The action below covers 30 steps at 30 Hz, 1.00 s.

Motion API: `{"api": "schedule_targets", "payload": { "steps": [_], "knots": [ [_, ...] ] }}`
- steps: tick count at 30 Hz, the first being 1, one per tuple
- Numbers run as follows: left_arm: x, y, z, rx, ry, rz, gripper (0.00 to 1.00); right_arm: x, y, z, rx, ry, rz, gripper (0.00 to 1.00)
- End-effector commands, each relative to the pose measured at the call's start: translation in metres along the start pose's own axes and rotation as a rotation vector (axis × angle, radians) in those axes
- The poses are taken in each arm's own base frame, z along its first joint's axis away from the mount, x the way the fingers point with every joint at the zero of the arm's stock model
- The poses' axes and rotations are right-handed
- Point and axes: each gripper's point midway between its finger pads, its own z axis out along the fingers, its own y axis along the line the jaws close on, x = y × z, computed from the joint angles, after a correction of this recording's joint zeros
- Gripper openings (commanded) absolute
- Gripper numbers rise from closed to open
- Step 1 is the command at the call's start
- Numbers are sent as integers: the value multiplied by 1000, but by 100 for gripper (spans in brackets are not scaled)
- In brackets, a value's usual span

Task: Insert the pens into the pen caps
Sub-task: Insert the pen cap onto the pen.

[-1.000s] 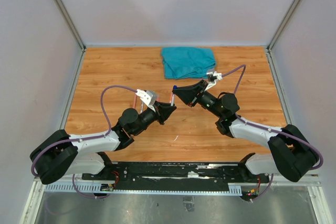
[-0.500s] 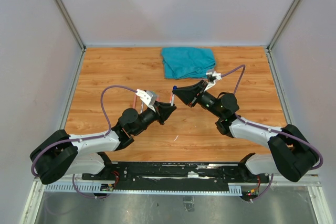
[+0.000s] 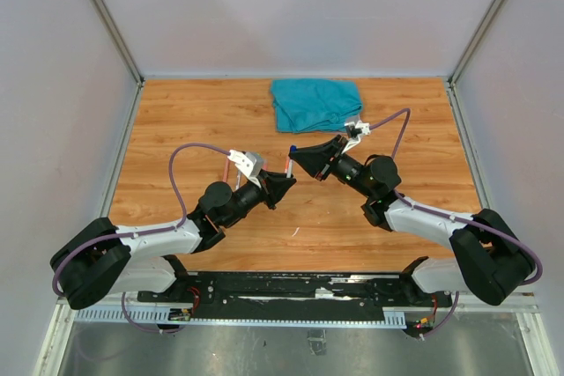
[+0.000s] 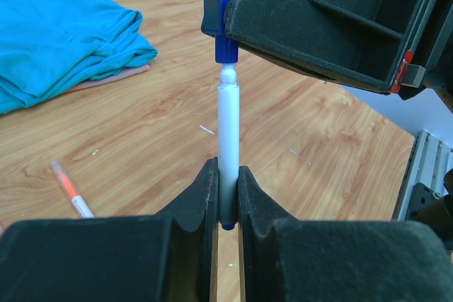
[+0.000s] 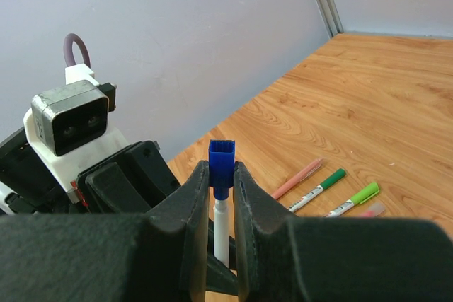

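Bright, even, diffuse light from above fills all three views. Shadows on the table [image 3: 176, 121] are faint and soft-edged. There is no harsh glare, only a mild sheen on the wood. In the wrist views the pen [image 4: 228, 132] and cap [image 4: 221, 5] look sharp, while the near black foreground is dark and blurred.

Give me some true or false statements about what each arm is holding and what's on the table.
1. The left fingers are shut on a white-barrelled plastic marker pen. True.
2. The right fingers hold a red cap. False: they grip a small blue plastic pen cap.
3. The cap is pushed fully down the barrel. False: only the pen's tip meets the cap's mouth.
4. A folded teal cloth lies at the far edge of the wooden table. True.
5. A green-capped pen lies loose on the table. True.
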Motion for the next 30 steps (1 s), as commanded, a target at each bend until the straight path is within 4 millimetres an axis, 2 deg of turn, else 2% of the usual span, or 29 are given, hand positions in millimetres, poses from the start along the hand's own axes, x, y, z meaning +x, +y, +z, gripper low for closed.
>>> {"api": "schedule_targets", "payload": {
  "steps": [1, 15, 22, 25, 30],
  "knots": [
    [-12, -7, 5, 25, -41, 17, 0, -2, 3, -4, -29, 1, -12, 1],
    [-11, -7, 5, 22, -37, 16, 1, 28, -1, -16, -20, 71, 0, 1],
    [-12, -6, 4, 16, -43, 13, 0, 54, -4, -22, 2, 136, 14, 1],
    [-22, -6, -4, 16, -91, 3, 0, 67, -4, -28, 26, 172, 18, 1],
    [-46, -8, -16, 1, -154, -7, 1, 80, 8, -35, 30, 223, -12, 1]
  ]
}}
